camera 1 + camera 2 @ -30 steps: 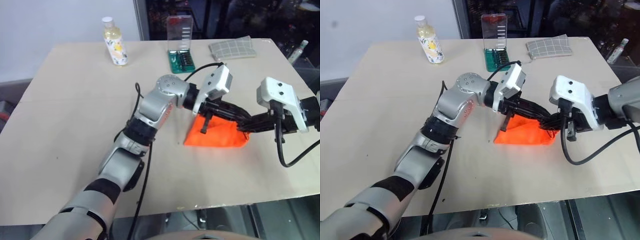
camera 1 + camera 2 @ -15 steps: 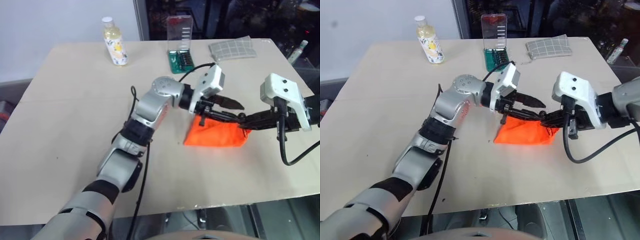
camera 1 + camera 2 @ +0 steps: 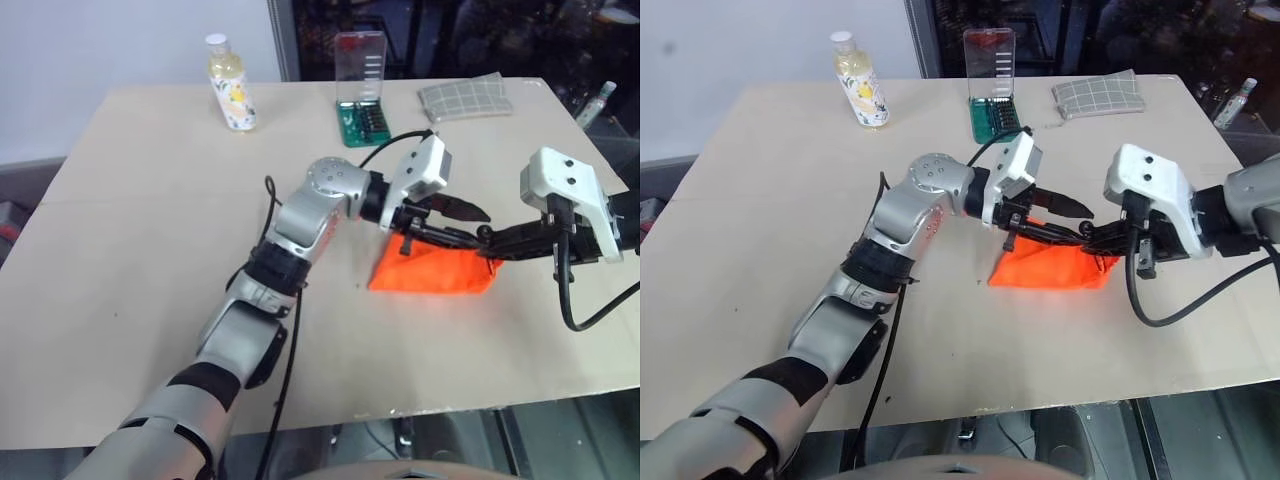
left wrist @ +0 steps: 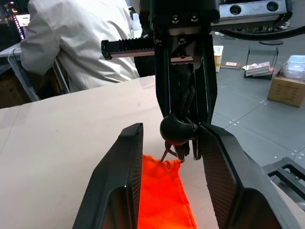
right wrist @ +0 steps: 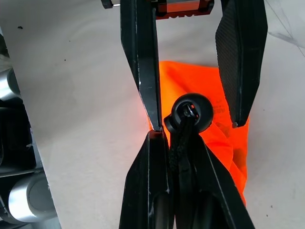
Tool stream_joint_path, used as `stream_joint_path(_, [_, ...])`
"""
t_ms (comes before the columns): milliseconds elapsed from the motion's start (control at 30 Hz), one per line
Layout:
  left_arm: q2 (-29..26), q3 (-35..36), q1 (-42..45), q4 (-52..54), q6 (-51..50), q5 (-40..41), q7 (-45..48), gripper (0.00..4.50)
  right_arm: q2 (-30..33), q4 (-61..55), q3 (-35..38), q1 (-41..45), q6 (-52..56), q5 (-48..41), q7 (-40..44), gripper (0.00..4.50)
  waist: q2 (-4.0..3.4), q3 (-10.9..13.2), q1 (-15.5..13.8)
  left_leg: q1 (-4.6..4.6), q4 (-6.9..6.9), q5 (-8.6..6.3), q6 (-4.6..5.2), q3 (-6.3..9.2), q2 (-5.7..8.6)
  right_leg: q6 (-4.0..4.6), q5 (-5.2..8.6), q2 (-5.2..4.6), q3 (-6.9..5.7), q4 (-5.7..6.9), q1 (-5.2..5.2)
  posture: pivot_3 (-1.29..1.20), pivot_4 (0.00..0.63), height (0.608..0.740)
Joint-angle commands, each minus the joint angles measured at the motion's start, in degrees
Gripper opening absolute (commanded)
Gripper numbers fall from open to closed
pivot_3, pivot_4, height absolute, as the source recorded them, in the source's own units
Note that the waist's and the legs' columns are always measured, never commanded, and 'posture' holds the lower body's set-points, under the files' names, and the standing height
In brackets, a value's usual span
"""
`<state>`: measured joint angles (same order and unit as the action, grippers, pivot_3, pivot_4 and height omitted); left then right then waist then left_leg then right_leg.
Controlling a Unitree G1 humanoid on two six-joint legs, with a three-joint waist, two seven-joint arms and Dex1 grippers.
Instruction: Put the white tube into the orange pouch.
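The orange pouch (image 3: 433,270) lies on the beige table (image 3: 150,250), near its right side. Its dark drawstring cord (image 5: 183,157) is pinched between the clenched fingers of the right gripper (image 5: 164,136), with the round black cord stopper just beyond their tips, at the pouch's upper right corner. The left gripper (image 4: 171,157) hangs just above the pouch with its fingers spread apart, empty, one on each side of the stopper. At the far edge of the table stand a yellowish bottle (image 3: 229,84), a screwdriver bit case (image 3: 361,92) and a grey checked cloth (image 3: 464,97). A person in a white coat (image 4: 81,43) is beyond the table. The white tube cannot be seen in these pictures.
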<state>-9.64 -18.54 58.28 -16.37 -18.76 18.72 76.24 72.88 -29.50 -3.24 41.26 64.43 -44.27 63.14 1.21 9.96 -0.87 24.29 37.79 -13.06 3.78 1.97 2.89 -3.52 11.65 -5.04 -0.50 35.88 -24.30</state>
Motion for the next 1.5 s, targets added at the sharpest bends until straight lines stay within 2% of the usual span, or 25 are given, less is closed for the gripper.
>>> stream_joint_path(33, [0.50, 0.57, 1.14, 2.06, 0.49, 0.60, 0.46, 1.36, 0.67, -0.85, 3.02, 0.74, 0.05, -0.51, -0.23, 0.00, 0.00, 0.00, 0.00, 0.00, 0.00, 0.00, 0.00, 0.00, 0.00, 0.00, 0.00, 0.00, 0.00, 0.00, 0.00, 0.00, 0.150, 0.740])
stream_joint_path(67, [0.47, 0.56, 1.07, 2.00, 0.54, 0.58, 0.58, 1.14, 0.65, -0.86, 3.03, 0.73, 0.08, -0.49, -0.30, 0.00, 0.00, 0.00, 0.00, 0.00, 0.01, 0.00, 0.00, 0.00, 0.00, 0.00, 0.00, 0.00, 0.00, 0.00, 0.00, 0.00, 0.150, 0.740])
stream_joint_path(133, [0.40, 0.58, 0.96, 1.81, 0.48, 0.59, 0.77, 0.38, 0.65, -0.88, 3.13, 0.71, 0.19, -0.47, -0.44, 0.00, 0.00, 0.00, 0.00, 0.01, 0.03, 0.00, 0.00, 0.00, 0.00, 0.00, 0.00, 0.00, 0.00, 0.01, 0.00, 0.00, 0.150, 0.740])
stream_joint_path(167, [0.37, 0.62, 0.94, 1.69, 0.37, 0.61, 0.84, 0.21, 0.65, -0.88, 3.20, 0.71, 0.25, -0.50, -0.51, 0.00, 0.00, 0.00, 0.00, 0.01, 0.04, 0.00, 0.00, 0.00, 0.00, -0.01, 0.00, 0.00, 0.00, 0.01, 0.00, 0.00, 0.150, 0.740])
stream_joint_path(433, [1.95, 2.55, 2.48, -3.35, 0.72, 0.33, -1.65, 0.21, 2.97, 1.78, 6.85, -0.09, 0.55, -0.33, -0.39, 0.00, -0.04, -0.02, -0.11, 0.18, 0.33, -0.04, 0.07, 0.06, -0.01, -0.05, -0.03, 0.01, -0.05, 0.03, -0.01, 0.00, 0.150, 0.740])
stream_joint_path(567, [4.04, 2.84, 3.58, -8.52, 3.94, -1.24, -3.42, 0.21, 0.50, 7.49, 15.53, 3.68, 8.15, -10.71, -0.57, 0.00, -0.05, -0.03, -0.09, 0.32, 0.54, -0.14, 0.22, 0.03, 0.03, -0.25, -0.16, -0.03, -0.01, -0.03, -0.01, 0.00, 0.150, 0.740])
stream_joint_path(667, [5.39, 2.91, 3.92, -10.69, 5.71, -2.02, -3.86, 0.21, -2.08, 10.29, 19.28, 6.33, 13.16, -17.12, -3.11, 0.00, -0.04, -0.03, -0.10, 0.34, 0.57, -0.15, 0.24, 0.03, 0.03, -0.28, -0.20, -0.13, 0.02, -0.04, -0.01, 0.00, 0.150, 0.740])
stream_joint_path(767, [7.03, 3.12, 4.50, -13.17, 7.14, -2.91, -5.26, 0.21, -6.27, 14.01, 22.54, 10.28, 16.86, -22.55, -8.60, 0.00, -0.05, -0.03, -0.08, 0.34, 0.56, -0.16, 0.24, 0.05, 0.00, -0.28, -0.20, -0.28, 0.01, -0.04, -0.01, 0.00, 0.150, 0.740])
stream_joint_path(933, [6.83, 0.25, 3.67, -21.59, 10.35, -10.30, -10.33, 0.21, -15.77, 28.00, 29.20, 25.22, 16.38, -32.13, -24.61, 0.00, -0.14, -0.08, -0.10, 0.46, 0.51, -0.15, 0.25, -0.09, 0.07, -0.26, -0.31, -0.33, 0.22, 0.02, -0.25, 0.00, 0.150, 0.740])
stream_joint_path(1067, [3.79, 0.19, 3.18, -25.00, 11.67, -13.99, -13.20, 0.21, -17.71, 32.65, 31.49, 29.84, 15.39, -36.13, -32.43, 0.00, -0.16, -0.11, -0.10, 0.52, 0.49, -0.15, 0.23, -0.05, 0.05, -0.22, -0.35, -0.33, 0.34, 0.03, -0.31, 0.00, 0.150, 0.740])
stream_joint_path(1167, [0.18, 2.89, 3.06, -21.01, 8.84, -12.49, -13.31, 0.21, -18.03, 32.54, 31.17, 30.37, 14.55, -37.92, -34.94, 0.00, -0.17, -0.10, -0.04, 0.61, 0.43, -0.15, 0.23, -0.11, 0.07, -0.23, -0.35, -0.35, 0.40, 0.04, -0.46, 0.00, 0.150, 0.740])
stream_joint_path(1267, [-4.58, 6.25, 1.81, -12.13, 2.28, -8.82, -11.53, 0.21, -18.95, 32.80, 31.01, 31.46, 13.46, -40.51, -37.59, 0.00, -0.18, -0.10, 0.23, 0.67, 0.35, -0.04, 0.05, -0.13, 0.06, -0.23, -0.35, -0.33, 0.40, 0.02, -0.55, 0.00, 0.150, 0.740])
stream_joint_path(1400, [-16.85, 11.19, -0.22, 1.30, -6.26, -4.85, -7.77, 0.21, -20.30, 32.30, 30.57, 32.65, 11.37, -43.31, -40.35, 0.00, -0.19, -0.09, 0.40, 0.66, 0.28, -0.01, 0.00, -0.20, -0.02, -0.23, -0.35, -0.24, 0.39, 0.01, -0.60, 0.00, 0.150, 0.740])
stream_joint_path(1500, [-25.43, 12.78, 2.40, 4.12, -8.83, -3.83, -4.66, 0.21, -21.85, 32.81, 30.67, 33.42, 9.23, -44.95, -41.92, 0.00, -0.23, -0.07, 0.53, 0.63, 0.30, -0.01, 0.00, -0.22, -0.05, -0.23, -0.35, -0.10, 0.35, 0.04, -0.60, 0.00, 0.150, 0.740])
